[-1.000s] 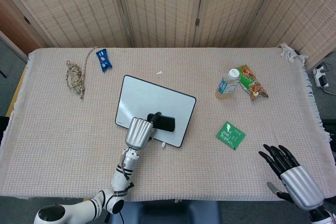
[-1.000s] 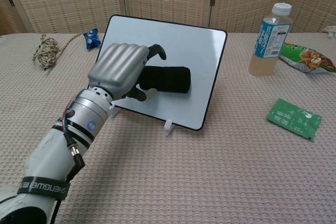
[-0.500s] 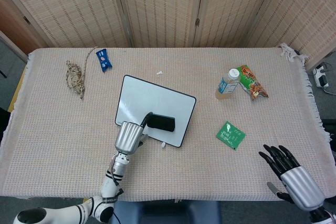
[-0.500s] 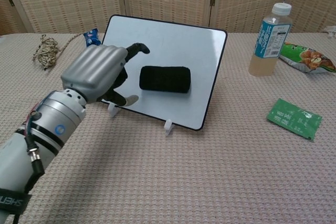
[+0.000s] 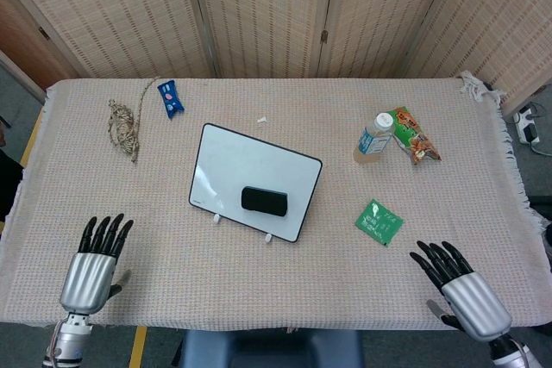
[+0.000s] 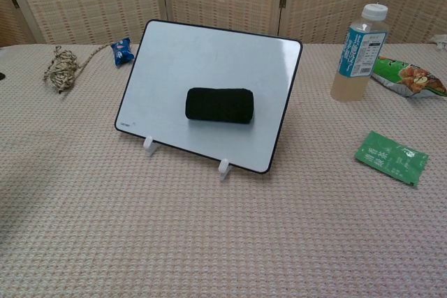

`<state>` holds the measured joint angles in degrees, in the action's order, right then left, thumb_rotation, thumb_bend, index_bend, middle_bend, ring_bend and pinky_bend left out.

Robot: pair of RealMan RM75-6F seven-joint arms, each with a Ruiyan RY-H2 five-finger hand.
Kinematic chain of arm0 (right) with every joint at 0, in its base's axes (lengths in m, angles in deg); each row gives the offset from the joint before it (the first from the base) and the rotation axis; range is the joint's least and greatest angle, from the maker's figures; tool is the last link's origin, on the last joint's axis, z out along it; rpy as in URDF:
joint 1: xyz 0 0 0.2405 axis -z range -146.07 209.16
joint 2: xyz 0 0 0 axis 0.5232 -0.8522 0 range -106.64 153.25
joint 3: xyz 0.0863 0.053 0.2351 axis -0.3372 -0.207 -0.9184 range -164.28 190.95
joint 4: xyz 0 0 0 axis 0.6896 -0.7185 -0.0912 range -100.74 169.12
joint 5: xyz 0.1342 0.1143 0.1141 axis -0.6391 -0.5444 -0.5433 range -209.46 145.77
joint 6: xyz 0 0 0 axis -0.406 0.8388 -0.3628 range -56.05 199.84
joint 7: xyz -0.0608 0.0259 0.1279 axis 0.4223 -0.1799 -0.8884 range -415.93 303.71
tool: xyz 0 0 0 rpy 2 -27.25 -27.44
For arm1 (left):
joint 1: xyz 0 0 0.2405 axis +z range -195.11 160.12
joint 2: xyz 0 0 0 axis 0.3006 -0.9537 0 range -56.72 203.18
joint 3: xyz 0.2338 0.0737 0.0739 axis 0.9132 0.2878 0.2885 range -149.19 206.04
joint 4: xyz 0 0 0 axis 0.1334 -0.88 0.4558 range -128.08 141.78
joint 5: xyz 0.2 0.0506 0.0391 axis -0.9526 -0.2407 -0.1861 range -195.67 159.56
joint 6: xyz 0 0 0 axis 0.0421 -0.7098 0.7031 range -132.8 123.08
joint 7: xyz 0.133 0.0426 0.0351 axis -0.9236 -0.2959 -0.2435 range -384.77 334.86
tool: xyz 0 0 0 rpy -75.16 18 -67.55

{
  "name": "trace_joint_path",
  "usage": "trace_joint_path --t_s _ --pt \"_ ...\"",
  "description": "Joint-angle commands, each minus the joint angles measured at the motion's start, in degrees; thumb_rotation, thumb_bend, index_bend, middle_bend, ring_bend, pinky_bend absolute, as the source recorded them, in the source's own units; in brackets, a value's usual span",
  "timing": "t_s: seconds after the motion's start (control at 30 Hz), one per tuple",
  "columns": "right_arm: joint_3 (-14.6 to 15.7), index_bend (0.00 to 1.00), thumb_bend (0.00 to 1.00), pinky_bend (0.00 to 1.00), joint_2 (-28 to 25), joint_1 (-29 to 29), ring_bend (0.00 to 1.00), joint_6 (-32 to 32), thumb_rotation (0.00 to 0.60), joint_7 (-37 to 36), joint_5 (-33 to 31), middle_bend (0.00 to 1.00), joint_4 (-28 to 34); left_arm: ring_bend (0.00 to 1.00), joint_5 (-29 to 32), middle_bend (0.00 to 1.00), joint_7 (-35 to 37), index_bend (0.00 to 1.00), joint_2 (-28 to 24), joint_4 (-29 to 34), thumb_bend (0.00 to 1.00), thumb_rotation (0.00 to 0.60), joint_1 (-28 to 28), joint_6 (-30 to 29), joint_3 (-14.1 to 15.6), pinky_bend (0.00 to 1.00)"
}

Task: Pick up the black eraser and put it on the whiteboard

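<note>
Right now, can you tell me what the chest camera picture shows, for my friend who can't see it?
A black eraser sits on a tilted whiteboard propped up on a cloth-covered table. A bottle, a snack bag and a green packet lie to the right, with string and a blue wrapper to the left. No robot hand shows.

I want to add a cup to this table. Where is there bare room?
Bare cloth lies between the whiteboard and the bottle, and along the near edge between the left hand and right hand. It is crowded around the bottle, snack bag and green packet.
</note>
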<state>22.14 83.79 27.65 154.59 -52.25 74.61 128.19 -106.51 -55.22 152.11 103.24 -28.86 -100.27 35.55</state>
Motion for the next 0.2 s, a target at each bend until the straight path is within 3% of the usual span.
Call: trace_joint_path --t_s 0.03,0.2 --pt "-0.15 0.00 0.36 0.00 0.35 -0.46 0.00 -0.87 0.600 0.56 -0.40 0.00 0.16 0.00 -5.42 0.05 5.19 0.04 1.03 -9.43 0.25 0.600 8.10 -8.29 2.63 0.00" --pt "-0.12 0.00 0.36 0.00 0.30 -1.13 0.00 -1.95 0.600 0.67 -0.62 0.00 0.18 0.00 -6.02 0.04 6.15 0.03 0.80 -9.58 0.25 0.600 9.17 -8.00 1.60 0.00"
